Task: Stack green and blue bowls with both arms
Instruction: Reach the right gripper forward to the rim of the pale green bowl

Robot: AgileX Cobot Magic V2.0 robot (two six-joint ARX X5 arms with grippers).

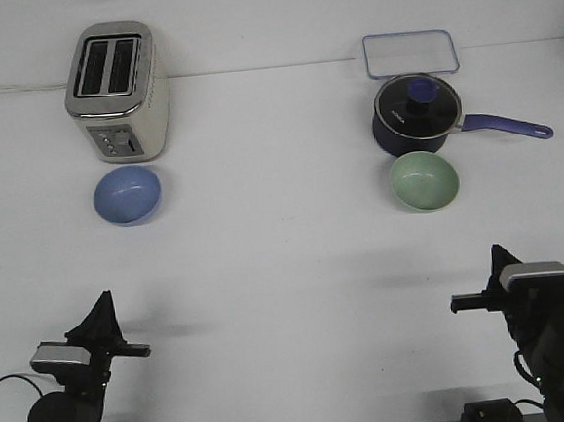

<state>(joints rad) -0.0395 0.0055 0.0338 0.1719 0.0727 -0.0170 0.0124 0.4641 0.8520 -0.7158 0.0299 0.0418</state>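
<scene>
Periwinkle blue marks the bowl [127, 195] seen at about ten o'clock on the white table [287, 269], just in front of a cream and chrome toaster [116, 92]; it is upright and nothing is seen inside it. Nothing of the stacking is judged to be done: the two bowls are set well apart, on opposite sides of the table, and neither is touched by a gripper. The left gripper [102, 318] is parked at about seven o'clock, near the front edge, far from the blue bowl; the state of its jaws cannot be told, since only a dark pointed shape is shown from behind. Further right, at about one o'clock, a clear rectangular tray with a blue rim [411, 54] is laid flat near the back edge, and no contents are made out in it. Just in front of it a dark navy saucepan [417, 114] is closed by a glass lid with a blue knob, so its inside is hidden; its handle is pointed towards three o'clock. The sage green bowl [424, 180] is placed just in front of the pan, close to or touching it, upright and seemingly empty. The right gripper [501, 257] is held at about five o'clock, and whether its jaws are spread or pressed together cannot be told either. Both pick-ups and the nesting itself are judged to remain.
</scene>
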